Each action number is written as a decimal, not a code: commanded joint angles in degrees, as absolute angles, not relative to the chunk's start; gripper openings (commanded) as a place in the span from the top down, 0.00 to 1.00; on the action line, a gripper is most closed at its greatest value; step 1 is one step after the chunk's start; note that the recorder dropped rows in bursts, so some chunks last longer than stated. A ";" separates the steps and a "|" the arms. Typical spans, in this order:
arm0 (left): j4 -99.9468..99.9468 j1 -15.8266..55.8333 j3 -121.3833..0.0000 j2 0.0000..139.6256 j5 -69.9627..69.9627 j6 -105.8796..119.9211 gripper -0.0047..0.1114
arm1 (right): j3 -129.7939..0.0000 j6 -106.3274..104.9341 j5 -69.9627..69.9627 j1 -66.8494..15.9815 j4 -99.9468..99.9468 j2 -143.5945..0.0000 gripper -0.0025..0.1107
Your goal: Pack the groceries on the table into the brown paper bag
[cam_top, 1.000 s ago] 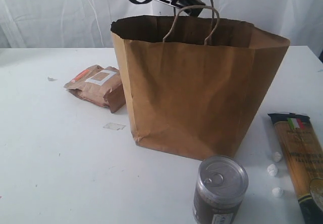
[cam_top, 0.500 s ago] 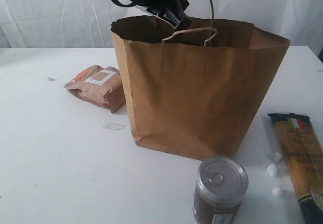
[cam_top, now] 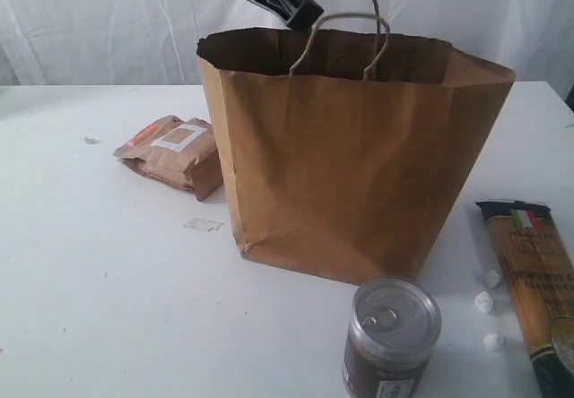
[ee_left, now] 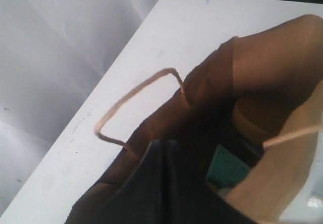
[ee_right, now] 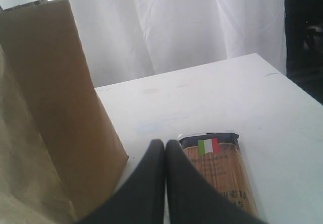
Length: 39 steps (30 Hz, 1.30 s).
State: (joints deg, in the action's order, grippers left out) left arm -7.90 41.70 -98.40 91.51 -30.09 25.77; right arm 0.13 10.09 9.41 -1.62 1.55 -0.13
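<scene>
A white table [cam_top: 90, 308] is carrying everything, and a white curtain [cam_top: 90, 21] is hanging behind. The bag [cam_top: 341, 174] is standing open, the pouch [cam_top: 175, 154] lying beside it; the can [cam_top: 392, 335] and the packet [cam_top: 536, 281] are being cut off by the view's edge. The left gripper [cam_top: 300, 8] is hovering over the bag mouth, fingers together; the right gripper [ee_right: 165, 156], also closed, is pointing toward the packet. A teal thing [ee_left: 227, 168] inside the bag is too dark to identify.

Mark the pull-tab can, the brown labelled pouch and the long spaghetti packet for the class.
pull-tab can [cam_top: 394, 315]: exterior view, on its lid.
brown labelled pouch [cam_top: 175, 160]: exterior view, brown front below the white label.
long spaghetti packet [cam_top: 536, 277]: exterior view, orange middle panel.
</scene>
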 commanded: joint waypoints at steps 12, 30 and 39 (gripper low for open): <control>-1.07 41.76 -98.73 81.18 -50.07 25.12 0.96 | 0.00 10.32 9.40 -1.78 1.63 0.00 0.98; 53.38 28.26 -51.35 54.47 -39.46 -18.41 0.96 | 0.00 10.32 9.40 -1.78 1.63 0.00 0.98; 54.45 2.72 -28.76 53.84 -21.13 -54.31 0.96 | 0.00 10.32 9.40 -1.78 1.63 0.00 0.98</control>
